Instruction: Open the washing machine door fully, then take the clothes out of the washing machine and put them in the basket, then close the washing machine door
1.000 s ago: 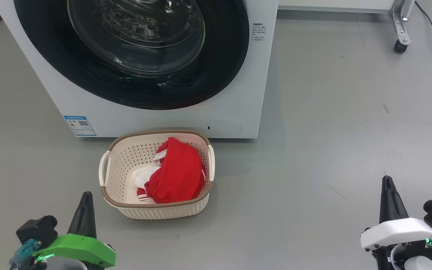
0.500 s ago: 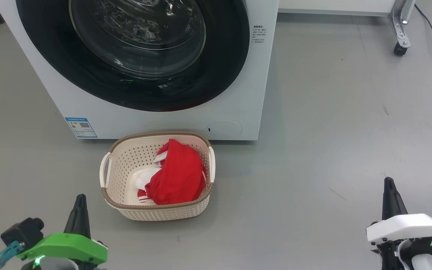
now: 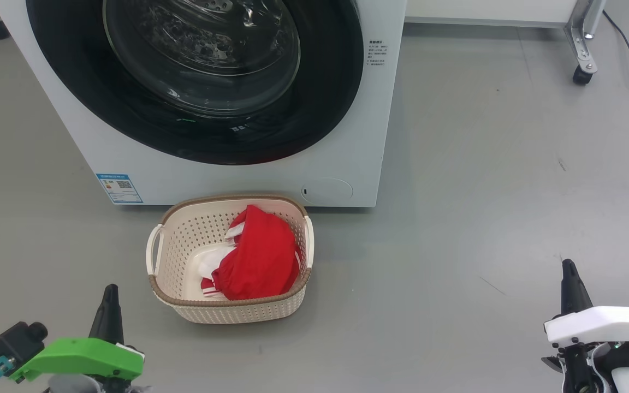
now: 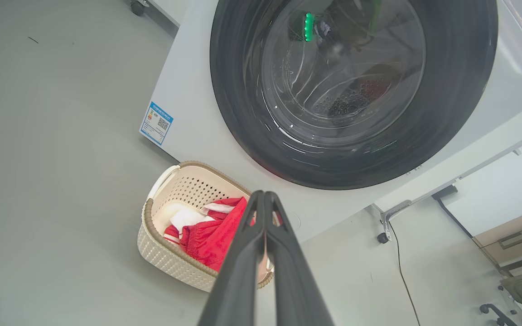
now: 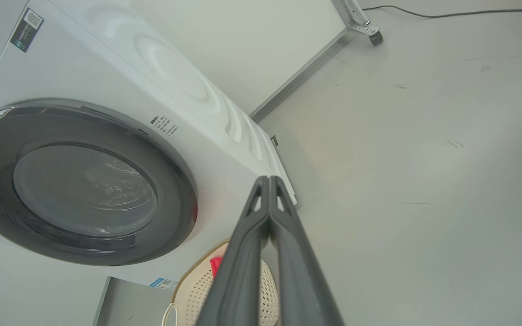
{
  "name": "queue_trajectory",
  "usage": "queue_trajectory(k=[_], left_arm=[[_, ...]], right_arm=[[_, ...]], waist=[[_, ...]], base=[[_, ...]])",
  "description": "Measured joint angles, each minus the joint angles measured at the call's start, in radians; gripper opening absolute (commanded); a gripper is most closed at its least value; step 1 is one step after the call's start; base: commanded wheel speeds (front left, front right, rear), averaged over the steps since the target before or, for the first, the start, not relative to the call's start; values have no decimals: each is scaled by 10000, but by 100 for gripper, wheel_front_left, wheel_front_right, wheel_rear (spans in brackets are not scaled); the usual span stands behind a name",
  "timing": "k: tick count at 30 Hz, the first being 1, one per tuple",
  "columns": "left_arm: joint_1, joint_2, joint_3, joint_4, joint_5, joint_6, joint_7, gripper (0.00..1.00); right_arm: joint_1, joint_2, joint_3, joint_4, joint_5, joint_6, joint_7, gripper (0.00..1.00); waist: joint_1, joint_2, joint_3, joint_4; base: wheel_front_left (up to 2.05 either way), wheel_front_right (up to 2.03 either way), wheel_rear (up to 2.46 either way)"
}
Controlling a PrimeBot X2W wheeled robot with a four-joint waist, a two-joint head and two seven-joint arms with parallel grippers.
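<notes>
Left gripper, right gripper: both pressed together, empty, near basket. Clothes in basket: soft, light, limp; pinch bunched fold. Door behind basket: rigid, glossy, likely slippery.

Can't read the tiny print on the blue label, lose the top of the washing machine door past the head view's upper edge, and only catch a sliver of the basket behind the right gripper.

Head looks down, wrists look forward and down; all share the washing machine.
</notes>
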Motion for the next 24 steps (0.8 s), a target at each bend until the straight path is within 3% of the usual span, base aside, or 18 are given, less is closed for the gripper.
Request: queue_trajectory(k=[24], left_arm=[[-12, 2, 385, -134, -3058, -82, 828, 0]], right_arm=[[-266, 128, -508, 330, 3033, 355, 775, 0]], waist=[[0, 0, -137, 15]], base=[[0, 0, 0]])
